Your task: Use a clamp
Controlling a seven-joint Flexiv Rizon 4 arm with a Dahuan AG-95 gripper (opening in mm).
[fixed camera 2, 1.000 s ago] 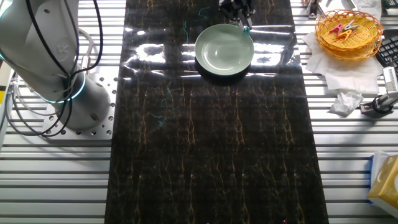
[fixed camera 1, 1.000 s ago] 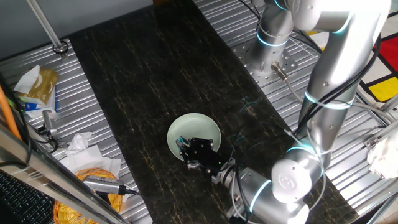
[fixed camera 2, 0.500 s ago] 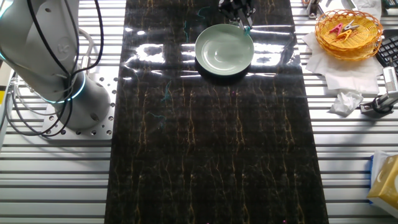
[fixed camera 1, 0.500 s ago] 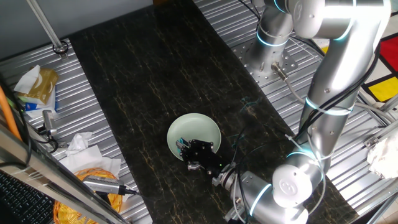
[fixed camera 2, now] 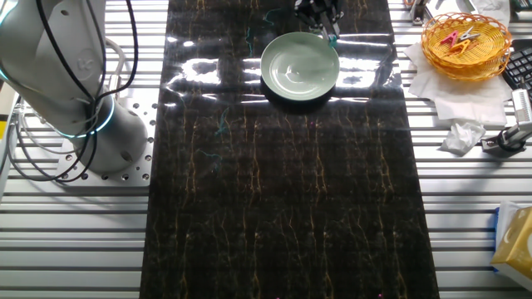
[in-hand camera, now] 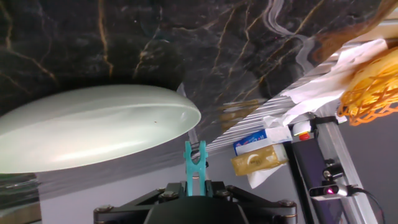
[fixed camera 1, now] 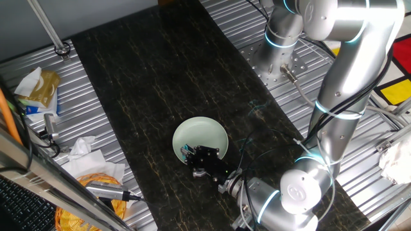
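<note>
The clamp (in-hand camera: 194,163) is a small teal clip, and my gripper (in-hand camera: 194,184) is shut on its rear end. Its two prongs point forward, with the tips just beside the rim of the pale green plate (in-hand camera: 93,127); I cannot tell whether they touch it. In one fixed view the black gripper (fixed camera 1: 191,154) sits low at the plate's (fixed camera 1: 200,130) near edge, and a bit of the teal clamp (fixed camera 1: 185,151) shows at its tip. From the other side the gripper (fixed camera 2: 322,18) reaches in from the top edge, and the clamp (fixed camera 2: 332,36) is at the plate's (fixed camera 2: 299,71) far right rim.
An orange basket (fixed camera 2: 465,40) with coloured clips stands on white paper at the right. Crumpled tissue (fixed camera 2: 461,137), a tool (fixed camera 2: 509,139) and a tissue box (fixed camera 2: 515,241) lie on the ribbed metal table. The arm's base (fixed camera 2: 79,91) stands to the left of the dark mat (fixed camera 2: 283,191).
The gripper with the clamp has shifted only very slightly at the plate's rim. The plate has not moved.
</note>
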